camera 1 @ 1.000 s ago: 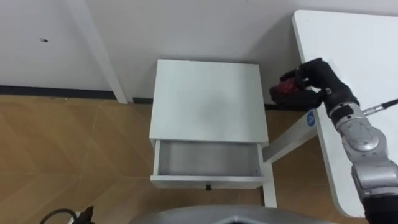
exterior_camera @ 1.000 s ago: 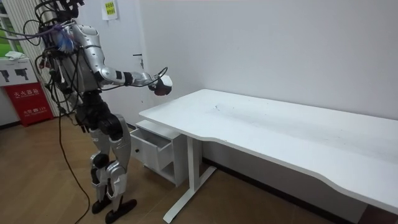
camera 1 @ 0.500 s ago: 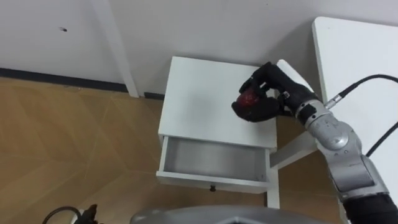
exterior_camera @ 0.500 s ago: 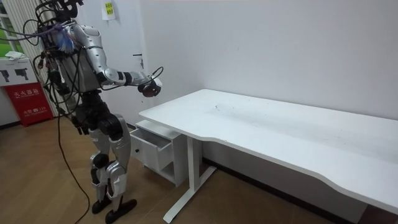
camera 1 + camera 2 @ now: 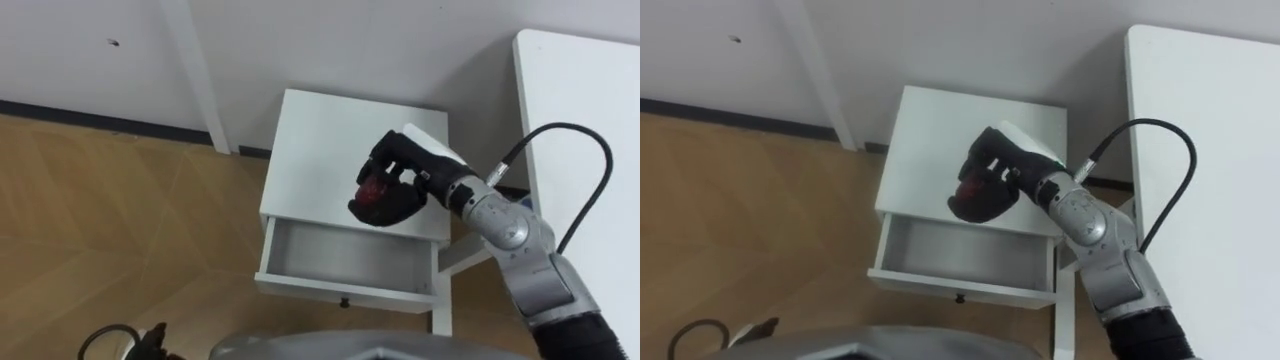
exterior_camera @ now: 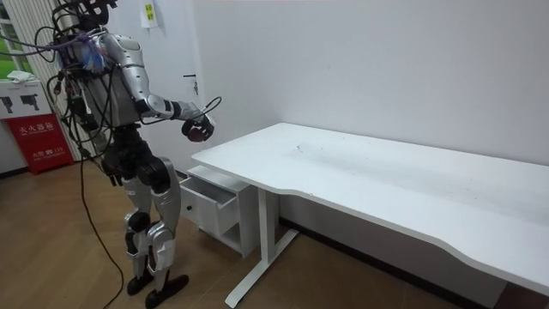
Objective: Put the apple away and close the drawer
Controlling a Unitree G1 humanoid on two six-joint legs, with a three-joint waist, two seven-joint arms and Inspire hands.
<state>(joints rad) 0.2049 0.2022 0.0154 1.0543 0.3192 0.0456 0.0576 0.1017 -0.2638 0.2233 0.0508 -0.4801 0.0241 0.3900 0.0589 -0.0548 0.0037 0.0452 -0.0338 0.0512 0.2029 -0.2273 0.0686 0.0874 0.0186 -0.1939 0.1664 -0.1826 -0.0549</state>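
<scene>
A dark red apple sits in my right hand, whose black fingers curl round it. The hand hangs in the air over the front part of a small white cabinet, just behind its open drawer. The drawer is pulled out towards me and its grey inside is bare. In the room view I stand in front of the cabinet with my right hand stretched out, holding the apple at chest height.
A large white desk stands to my right, its leg close beside the cabinet. A white post runs up the wall behind. Wooden floor lies to the left.
My right hand has carried the apple leftwards from the desk edge to above the cabinet, near the drawer. The eye view has shifted a little as well.
</scene>
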